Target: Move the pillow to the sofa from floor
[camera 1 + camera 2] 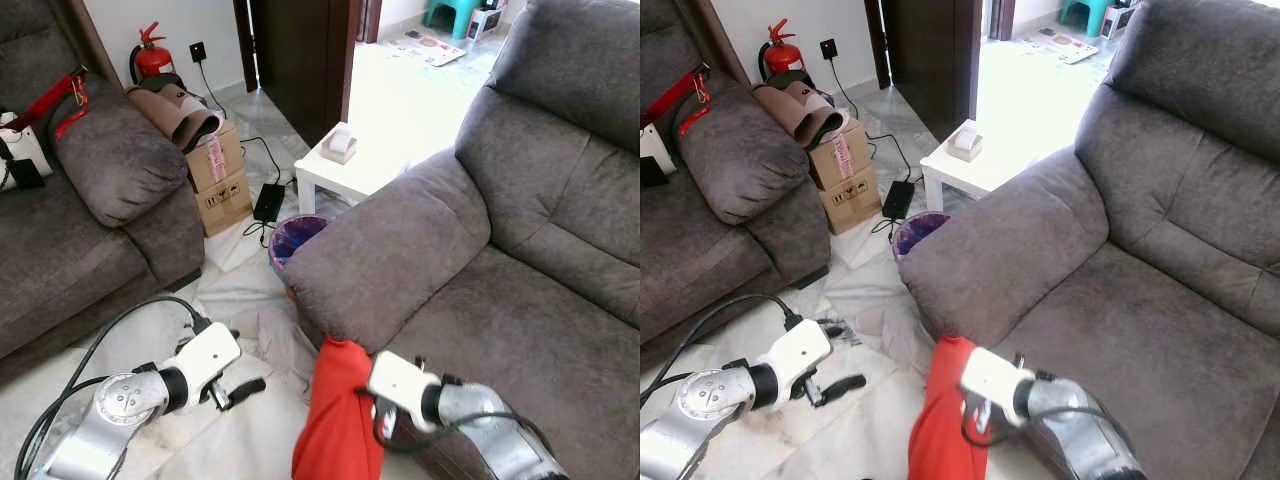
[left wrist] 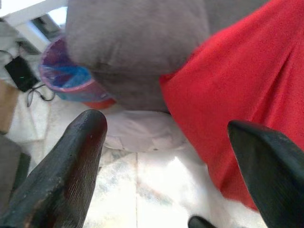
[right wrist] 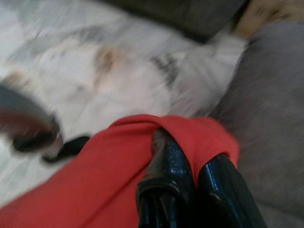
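Note:
A red pillow [image 1: 335, 420] hangs upright beside the front of the grey sofa's [image 1: 500, 290] armrest, its top corner pinched by my right gripper [image 3: 183, 161], which is shut on the fabric. The pillow's lower end runs out of the bottom of the head view. My left gripper [image 1: 235, 390] hovers low over the floor to the pillow's left, open, with nothing between its fingers [image 2: 71, 161]. In the left wrist view the red pillow [image 2: 242, 95] lies just ahead beside the armrest.
A purple-lined bin [image 1: 297, 238] stands at the armrest's far end, with a white side table [image 1: 350, 165] behind it. A cardboard box [image 1: 220, 180] and a second grey sofa [image 1: 90, 220] are on the left. White marble tile covers the floor.

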You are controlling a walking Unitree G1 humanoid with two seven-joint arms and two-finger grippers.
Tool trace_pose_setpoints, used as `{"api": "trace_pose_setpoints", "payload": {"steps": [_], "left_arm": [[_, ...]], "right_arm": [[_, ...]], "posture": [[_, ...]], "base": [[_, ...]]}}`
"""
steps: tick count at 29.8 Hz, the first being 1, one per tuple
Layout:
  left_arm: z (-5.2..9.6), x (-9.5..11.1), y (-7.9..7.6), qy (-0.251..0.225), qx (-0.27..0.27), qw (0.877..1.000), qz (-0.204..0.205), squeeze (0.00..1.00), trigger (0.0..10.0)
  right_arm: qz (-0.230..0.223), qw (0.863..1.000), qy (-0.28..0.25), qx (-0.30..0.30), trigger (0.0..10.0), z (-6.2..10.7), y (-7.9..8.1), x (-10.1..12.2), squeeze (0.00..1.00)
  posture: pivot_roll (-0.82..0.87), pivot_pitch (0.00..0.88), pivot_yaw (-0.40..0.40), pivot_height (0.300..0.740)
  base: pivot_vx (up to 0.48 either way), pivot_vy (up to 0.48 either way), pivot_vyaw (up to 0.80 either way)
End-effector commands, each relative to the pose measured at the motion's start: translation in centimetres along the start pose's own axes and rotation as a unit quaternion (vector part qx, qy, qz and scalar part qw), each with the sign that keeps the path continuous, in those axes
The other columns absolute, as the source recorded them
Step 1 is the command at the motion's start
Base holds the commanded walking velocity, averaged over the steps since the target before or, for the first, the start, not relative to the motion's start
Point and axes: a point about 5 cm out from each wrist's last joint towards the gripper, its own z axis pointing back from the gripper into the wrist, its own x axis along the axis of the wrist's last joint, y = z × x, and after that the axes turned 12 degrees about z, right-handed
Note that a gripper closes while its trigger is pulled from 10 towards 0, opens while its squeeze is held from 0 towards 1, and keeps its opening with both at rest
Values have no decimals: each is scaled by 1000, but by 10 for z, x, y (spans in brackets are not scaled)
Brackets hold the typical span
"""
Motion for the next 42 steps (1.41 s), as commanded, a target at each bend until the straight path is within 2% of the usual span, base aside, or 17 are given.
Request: {"api": "trace_pose_setpoints", "payload": {"steps": [1, 5, 8, 9, 10, 13, 19, 23, 29, 30, 32, 34, 36, 38, 42], "left_arm": [[0, 1, 9, -36, 65, 996, 47, 0, 10000], [-1, 10, 7, -103, 133, 979, 119, 0, 10000], [-1, 13, 4, -128, 151, 968, 154, 0, 10000], [-3, 14, 0, -141, 152, 961, 181, 0, 10000], [-3, 14, 0, -141, 152, 961, 181, 0, 10000], [-6, 15, -5, -151, 149, 959, 189, 0, 10000], [-7, 18, 0, -160, 162, 953, 199, 0, 10000], [-8, 21, 0, -166, 165, 951, 201, 0, 10000], [-8, 21, -3, -168, 167, 951, 200, 0, 10000], [-8, 21, -3, -167, 167, 951, 198, 0, 10000], [-9, 20, -4, -166, 165, 952, 196, 0, 10000], [-9, 21, -4, -171, 162, 951, 198, 0, 10000], [-9, 22, -4, -173, 162, 951, 200, 0, 10000], [-10, 23, -5, -172, 164, 952, 195, 0, 10000], [-13, 21, -9, -169, 159, 952, 199, 0, 10000]], "right_arm": [[-40, 990, -77, -112, 10000, 1, -32, 24, 0], [-138, 968, -76, -194, 10000, 3, -36, 14, 0], [-181, 954, -62, -232, 10000, 5, -35, 4, 0], [-228, 934, -38, -271, 10000, 11, -34, -10, 0], [-228, 934, -38, -271, 10000, 11, -34, -10, 0], [-272, 903, -25, -332, 10000, 26, -37, -27, 0], [-285, 891, -31, -352, 10000, 29, -43, -28, 0], [-306, 881, -29, -360, 10000, 27, -44, -28, 0], [-299, 881, -30, -365, 10000, 28, -45, -26, 0], [-289, 882, -5, -373, 10000, 30, -45, -32, 0], [-283, 880, 12, -382, 10000, 32, -45, -37, 0], [-286, 870, 19, -401, 10000, 36, -48, -39, 0], [-285, 867, 23, -408, 10000, 38, -49, -40, 0], [-278, 859, 39, -429, 10000, 43, -53, -45, 0], [-268, 854, 75, -440, 10000, 46, -52, -53, 0]], "posture": [[96, 153, 9, 740], [103, 145, 7, 740], [100, 143, 6, 740], [101, 138, 7, 740], [101, 138, 7, 740], [90, 128, 13, 740], [87, 141, 12, 740], [87, 149, 13, 740], [87, 162, 13, 740], [84, 166, 14, 740], [82, 169, 14, 740], [82, 169, 15, 740], [83, 172, 14, 740], [82, 174, 13, 740], [77, 175, 13, 740]], "base": [[0, 0, 0], [0, 0, 0], [0, 0, 0], [0, 0, 0], [0, 0, 0], [0, 0, 0], [0, 0, 0], [0, 0, -681], [0, 0, -800], [0, 0, -800], [0, 0, -800], [0, 0, -800], [0, 0, -800], [0, 0, -800], [0, 0, -800]]}}
